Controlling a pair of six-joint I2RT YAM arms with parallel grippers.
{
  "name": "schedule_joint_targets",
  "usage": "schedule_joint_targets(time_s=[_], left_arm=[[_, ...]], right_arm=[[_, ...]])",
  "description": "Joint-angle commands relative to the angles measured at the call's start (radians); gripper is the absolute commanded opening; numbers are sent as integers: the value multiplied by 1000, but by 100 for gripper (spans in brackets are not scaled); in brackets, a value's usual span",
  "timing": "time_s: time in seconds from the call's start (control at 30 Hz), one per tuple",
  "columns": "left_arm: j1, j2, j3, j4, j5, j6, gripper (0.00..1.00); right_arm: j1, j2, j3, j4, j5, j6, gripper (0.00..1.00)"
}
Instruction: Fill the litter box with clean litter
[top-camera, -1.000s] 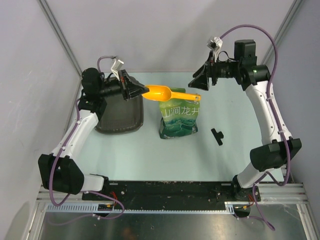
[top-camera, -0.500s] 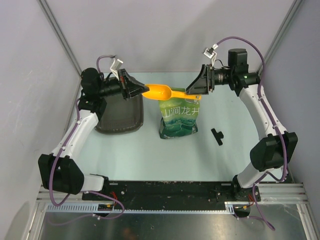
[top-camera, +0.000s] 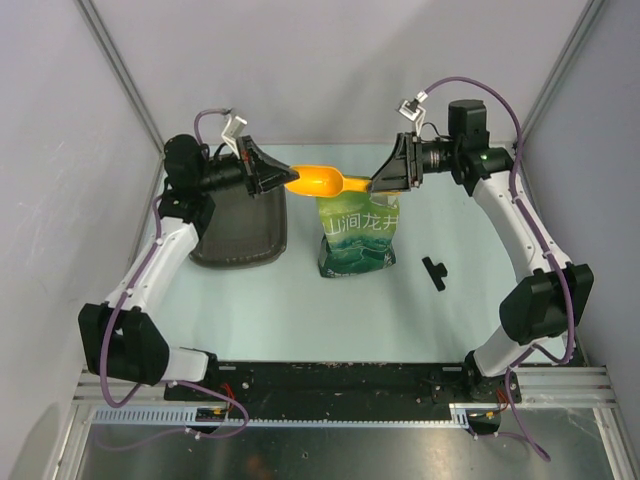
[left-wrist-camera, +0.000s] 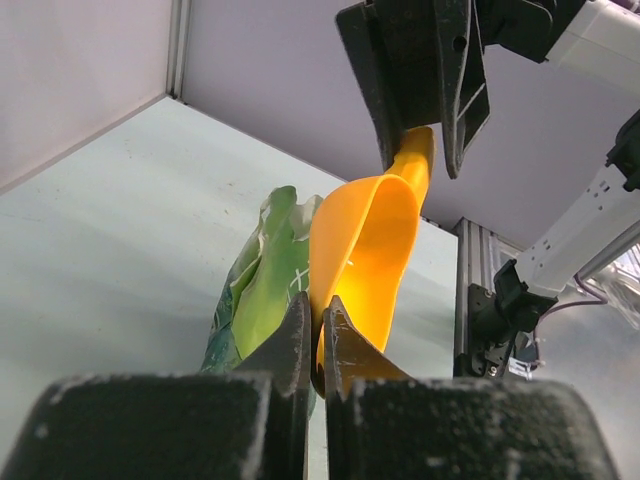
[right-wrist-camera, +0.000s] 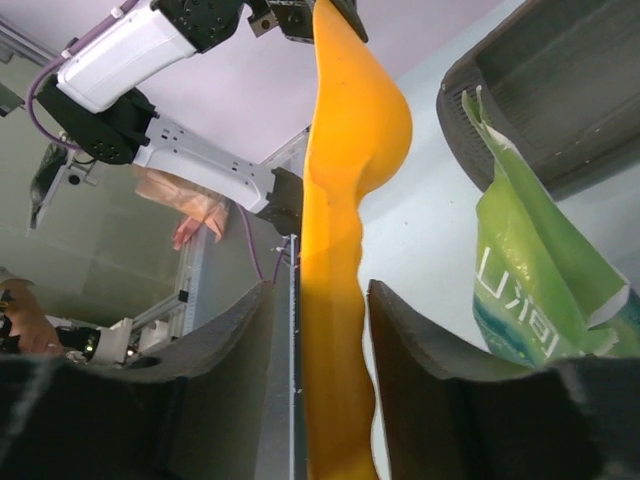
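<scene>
Pinching the bowl rim of the orange scoop (top-camera: 325, 182) with the left gripper (top-camera: 285, 181), jaws clenched on a thin plastic edge, in the air above the green pouch (top-camera: 358, 240). Bracketing the handle with the right gripper (top-camera: 381, 185), one finger on each side. Not pressing yet, only standing close and still closing.

Lying on the table (top-camera: 300, 310), below and behind the left gripper and just beside the pouch: the litter box (top-camera: 250, 235), showing only a dark floor. Not showing in any view: the clean litter, probably waiting inside the pouch.

Risking most at the handover itself:
- Letting go on the left before gripping firmly on the right, and so dropping the scoop onto the pouch, perhaps tipping it and spilling.
- Squeezing a smooth, tapering handle, and so letting it slide or twist between the pads, leaving the bowl pointing wrongly for scooping.
- Clamping from both sides while moving apart, and so bending the plastic or snapping it out of the thin left pinch.
- Working with both sets of fingers near each other, and so inviting a knock.
</scene>
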Motion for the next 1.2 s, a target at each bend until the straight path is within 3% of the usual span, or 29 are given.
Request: schedule_joint_targets(time_s=[0.0, 0.13, 0.17, 0.2, 0.23, 0.27, 0.3, 0.33, 0.37, 0.4, 0.43, 0.47, 0.53, 0.63, 0.87, 1.0, 1.17], left_arm=[[7, 10, 56, 43, -12, -2, 0], [7, 15, 59, 43, -36, 10, 0], [5, 15, 60, 43, -40, 24, 7], [7, 12, 65, 41, -30, 45, 33], [8, 7, 80, 24, -23, 76, 42], [7, -17, 98, -87, -35, 211, 48], [1, -27, 123, -174, -46, 313, 57], [-9, -31, 182, -256, -56, 541, 60], [-32, -37, 206, -428, -107, 647, 63], [-48, -57, 223, -492, -144, 753, 67], [-70, -70, 239, -543, -194, 945, 68], [-123, -83, 234, -574, -319, 1020, 69], [-177, -126, 198, -576, -407, 1217, 69], [-280, -134, 191, -574, -542, 1355, 68], [-440, -122, 186, -557, -696, 1513, 61], [-446, -126, 178, -569, -693, 1536, 59], [-444, -148, 194, -635, -693, 1522, 65]], right_arm=[[16, -57, -12, -3, -7, -6, 39], [11, -55, -18, 17, -7, 3, 5], [3, -55, -18, 18, 5, -6, 2], [-1, -55, -10, 9, 26, -27, 0], [-9, -52, 31, -68, 95, -77, 0], [-12, -39, 72, -130, 135, -143, 0], [-3, -26, 115, -206, 185, -311, 0], [6, -19, 154, -330, 295, -382, 0], [14, -14, 204, -357, 334, -429, 0], [25, -12, 218, -371, 364, -461, 0], [28, -11, 228, -374, 397, -457, 0], [31, -11, 234, -368, 401, -445, 0], [48, -15, 223, -342, 395, -405, 0], [100, -40, 189, -336, 419, -429, 0], [177, -66, 192, -375, 461, -492, 0], [161, -69, 198, -365, 454, -478, 0], [144, -75, 191, -370, 450, -472, 0]])
